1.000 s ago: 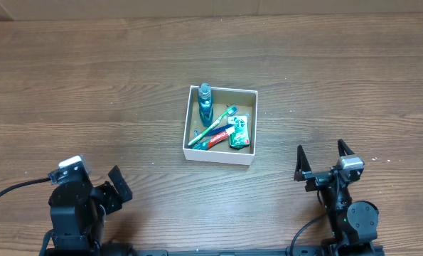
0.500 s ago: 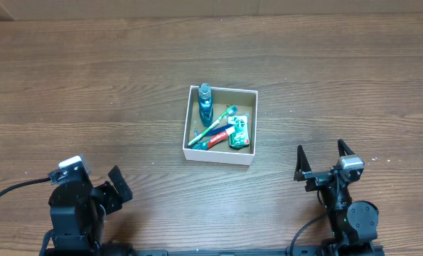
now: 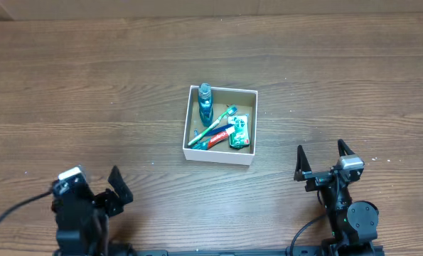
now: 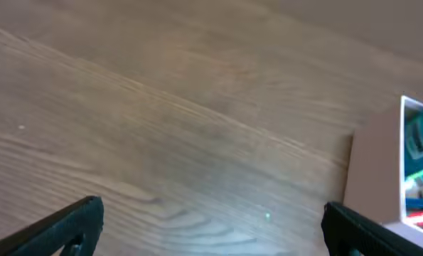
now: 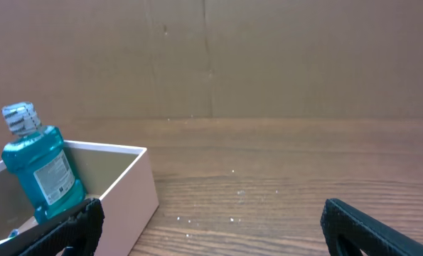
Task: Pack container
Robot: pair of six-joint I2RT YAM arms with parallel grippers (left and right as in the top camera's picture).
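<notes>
The container point(image 3: 190, 121) is a small white-walled box with a brown inside at the table's middle. In it lie a blue mouthwash bottle point(image 3: 205, 101), a green toothbrush point(image 3: 218, 122), a red toothpaste tube point(image 3: 218, 135) and a green packet point(image 3: 239, 131). My left gripper point(image 3: 119, 186) is open and empty at the front left, far from the box. My right gripper point(image 3: 321, 161) is open and empty at the front right. The left wrist view shows the box's wall point(image 4: 375, 171) at its right edge. The right wrist view shows the bottle point(image 5: 40, 167) and the box's corner point(image 5: 136, 188).
The wooden table point(image 3: 90, 85) stretches all round the box. A brown cardboard wall point(image 5: 268, 57) stands behind the table's far edge.
My left arm has turned slightly. The box, its contents and the right arm have not moved.
</notes>
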